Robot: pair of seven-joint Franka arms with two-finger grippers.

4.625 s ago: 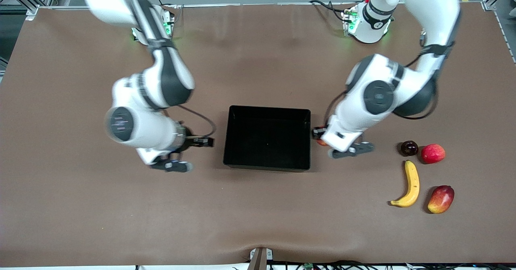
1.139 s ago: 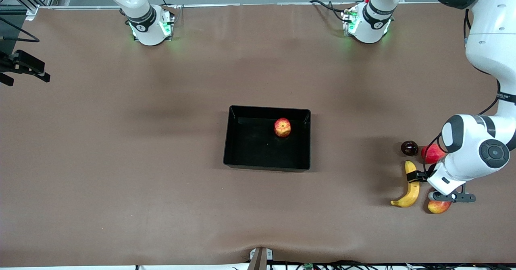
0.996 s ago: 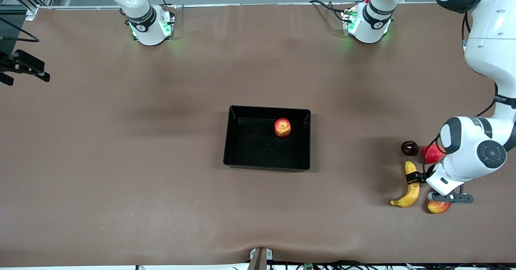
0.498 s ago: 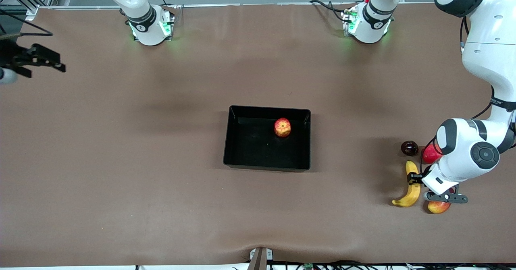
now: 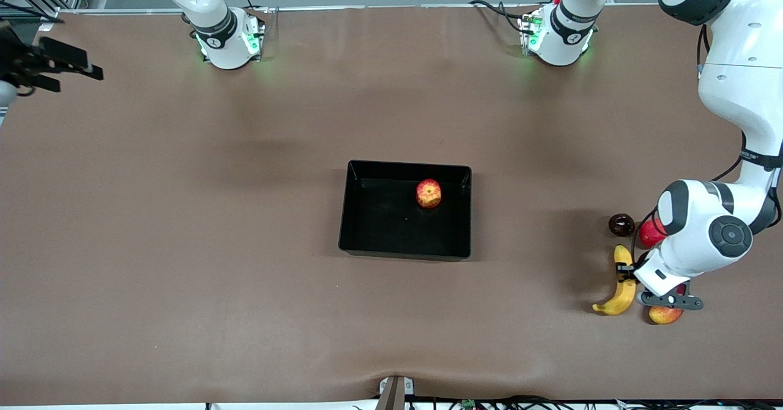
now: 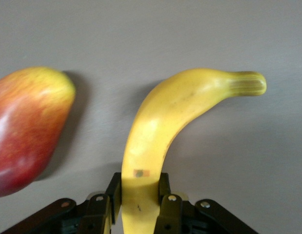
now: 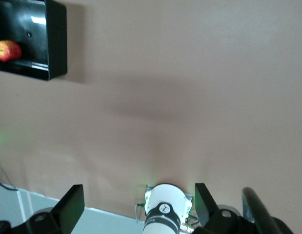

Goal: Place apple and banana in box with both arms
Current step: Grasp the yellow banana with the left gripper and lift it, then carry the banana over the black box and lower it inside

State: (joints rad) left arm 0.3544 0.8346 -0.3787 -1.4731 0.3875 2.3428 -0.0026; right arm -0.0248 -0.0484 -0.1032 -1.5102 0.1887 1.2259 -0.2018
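Note:
The apple (image 5: 429, 193) lies in the black box (image 5: 379, 226) at the table's middle, in the corner toward the robots' bases and the left arm's end. The banana (image 5: 624, 281) lies on the table toward the left arm's end. My left gripper (image 5: 625, 270) is shut on the banana's middle. In the left wrist view its fingers (image 6: 113, 195) press both sides of the banana (image 6: 180, 117). My right gripper (image 5: 82, 66) is open and empty, up at the right arm's end of the table. The right wrist view shows the box (image 7: 55, 44) and apple (image 7: 8, 50) far off.
A red-yellow mango (image 5: 665, 315) lies beside the banana, partly under the left wrist; it also shows in the left wrist view (image 6: 24, 126). A plain red fruit (image 5: 649, 234) and a dark round fruit (image 5: 621, 224) lie farther from the front camera than the banana.
The apple left my left gripper and now lies in the box. The left wrist has moved a long way toward the banana. The right gripper has moved toward the robots' side of the table.

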